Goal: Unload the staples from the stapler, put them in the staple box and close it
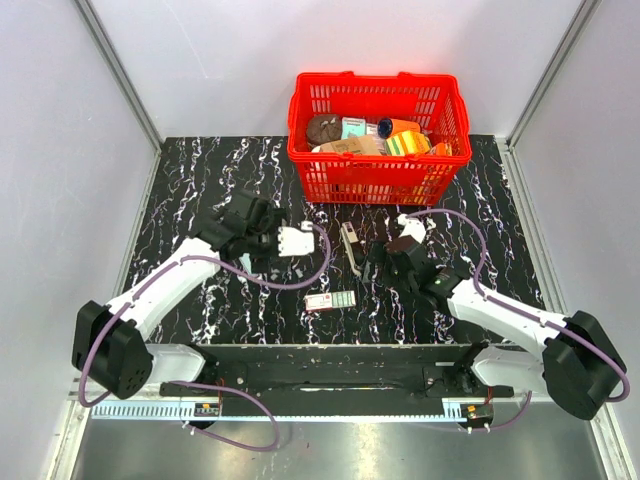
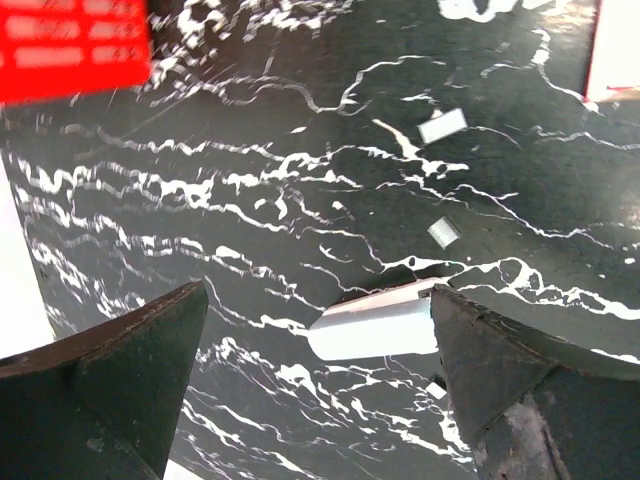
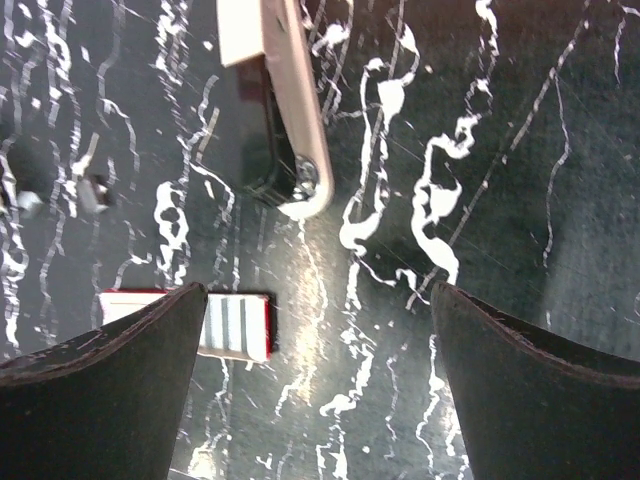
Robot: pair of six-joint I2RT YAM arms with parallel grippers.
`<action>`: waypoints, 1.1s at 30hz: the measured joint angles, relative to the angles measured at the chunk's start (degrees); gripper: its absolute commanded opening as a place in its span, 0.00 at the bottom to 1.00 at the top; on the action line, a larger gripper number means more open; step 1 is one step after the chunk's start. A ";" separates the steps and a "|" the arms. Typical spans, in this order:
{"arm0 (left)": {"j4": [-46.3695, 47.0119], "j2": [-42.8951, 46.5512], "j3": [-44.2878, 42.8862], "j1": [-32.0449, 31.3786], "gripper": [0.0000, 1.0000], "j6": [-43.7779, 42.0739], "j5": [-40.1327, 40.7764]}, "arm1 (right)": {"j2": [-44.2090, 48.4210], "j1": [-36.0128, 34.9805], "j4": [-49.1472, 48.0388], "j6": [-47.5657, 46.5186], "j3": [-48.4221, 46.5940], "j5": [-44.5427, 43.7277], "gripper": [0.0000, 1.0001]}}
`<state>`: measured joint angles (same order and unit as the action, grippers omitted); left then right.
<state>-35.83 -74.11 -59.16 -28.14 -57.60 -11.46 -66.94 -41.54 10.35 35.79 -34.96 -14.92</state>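
The stapler [image 1: 350, 248] lies on the black marbled table, pale with its dark inside showing; the right wrist view shows one rounded end of the stapler [image 3: 290, 130]. My right gripper [image 1: 392, 262] hovers just right of it, and my right gripper [image 3: 320, 290] is open over bare table. My left gripper [image 1: 262, 250] stands to the stapler's left. In its wrist view my left gripper [image 2: 318, 290] is open, and a pale bar-shaped piece [image 2: 375, 325] lies by its right finger [image 2: 500, 380]. Two small pale bits [image 2: 441, 126] [image 2: 443, 232] lie beyond; I cannot tell whether they are staples.
A red basket [image 1: 375, 165] full of packets stands at the back of the table, its corner [image 2: 70, 45] in the left wrist view. A flat red-and-white box [image 1: 330, 301] [image 3: 235, 325] lies in front of the stapler. Grey walls close in the sides.
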 measured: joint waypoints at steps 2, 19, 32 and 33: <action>-1.27 0.11 1.27 -1.38 0.99 -4.72 -0.31 | 0.26 0.00 -1.57 0.46 -0.22 -0.02 1.00; 4.98 -10.08 7.98 -7.19 0.99 -31.34 -6.78 | 2.58 0.02 -14.71 1.57 6.05 -1.20 0.89; 5.18 -21.92 2.38 -9.64 0.72 -33.48 -7.56 | 7.41 0.04 -19.12 2.78 10.19 -2.19 0.63; 4.94 -22.58 1.70 -9.64 0.68 -33.11 -7.43 | 7.41 0.04 -19.30 2.82 10.19 -2.19 0.61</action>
<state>-30.89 -96.68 -57.45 -37.78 -90.72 -18.90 -59.53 -41.50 -8.95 38.61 -24.77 -17.10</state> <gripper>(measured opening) 0.762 0.657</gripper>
